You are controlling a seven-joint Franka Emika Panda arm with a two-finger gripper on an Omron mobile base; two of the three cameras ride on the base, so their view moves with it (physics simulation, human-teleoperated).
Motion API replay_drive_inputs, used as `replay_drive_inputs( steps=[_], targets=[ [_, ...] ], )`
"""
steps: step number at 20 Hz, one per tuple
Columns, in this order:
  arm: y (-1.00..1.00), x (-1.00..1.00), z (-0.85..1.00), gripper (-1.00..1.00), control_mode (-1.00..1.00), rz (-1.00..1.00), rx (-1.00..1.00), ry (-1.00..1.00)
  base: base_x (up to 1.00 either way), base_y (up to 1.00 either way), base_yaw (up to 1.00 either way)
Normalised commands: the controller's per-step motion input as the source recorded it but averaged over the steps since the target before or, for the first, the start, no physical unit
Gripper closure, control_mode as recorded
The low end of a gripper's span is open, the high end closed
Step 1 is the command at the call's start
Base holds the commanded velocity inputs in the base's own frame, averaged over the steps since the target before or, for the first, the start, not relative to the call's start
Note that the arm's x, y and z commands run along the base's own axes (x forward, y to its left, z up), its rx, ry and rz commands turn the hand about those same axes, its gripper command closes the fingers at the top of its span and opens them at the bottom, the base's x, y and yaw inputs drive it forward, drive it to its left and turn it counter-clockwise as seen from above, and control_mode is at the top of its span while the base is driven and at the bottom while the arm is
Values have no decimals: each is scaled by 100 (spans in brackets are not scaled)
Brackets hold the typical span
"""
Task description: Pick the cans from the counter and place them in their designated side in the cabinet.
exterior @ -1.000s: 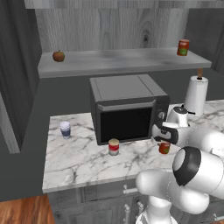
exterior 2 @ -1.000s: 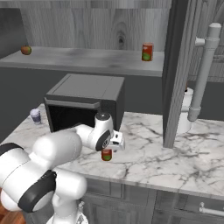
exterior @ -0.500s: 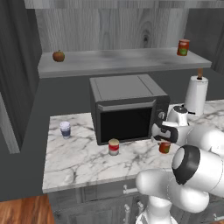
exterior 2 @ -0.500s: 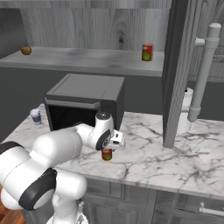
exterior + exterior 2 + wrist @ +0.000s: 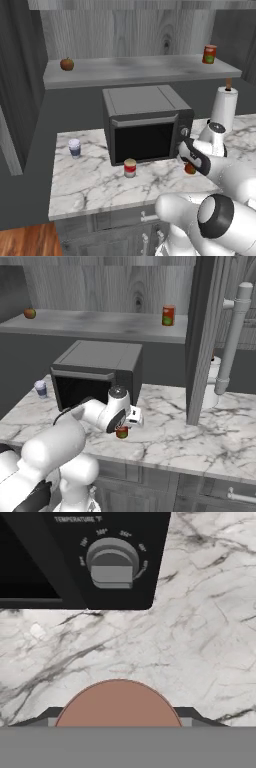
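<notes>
Orange-red can point(image 5: 121, 432) sits low at centre frame on the marble counter point(image 5: 210, 431), between our gripper point(image 5: 123, 428) tips; whether they clamp it we cannot tell. The red-and-white can point(image 5: 130, 168) stands before the microwave point(image 5: 145, 130). Another can point(image 5: 209, 54) occupies the cabinet point(image 5: 135, 70) shelf, upper right.

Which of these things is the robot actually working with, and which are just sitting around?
Part of the job: orange-red can at the gripper; red-and-white can on the counter; can on the cabinet shelf; cabinet shelf.

Just lying about: microwave; white cup; apple; paper towel roll.
</notes>
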Motion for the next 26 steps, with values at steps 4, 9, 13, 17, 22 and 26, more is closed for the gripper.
replay_drive_inputs(
  steps=[4, 9, 13, 17, 22, 26],
  targets=[
    [-7, -39, 8, 100, -100, 1, 0, -12, 0, 0, 0],
    [-5, -42, 1, 100, -100, 0, 0, -7, 0, 0, 0],
    [-5, -44, 0, 100, -100, 0, 0, -6, 0, 0, 0],
    [-5, -48, 0, 100, -100, 0, 0, -7, 0, 0, 0],
    [-3, -32, 15, 100, -100, 0, 0, -7, 0, 0, 0],
    [-5, -16, 27, 100, -100, 0, 0, -4, 0, 0, 0]
  ],
)
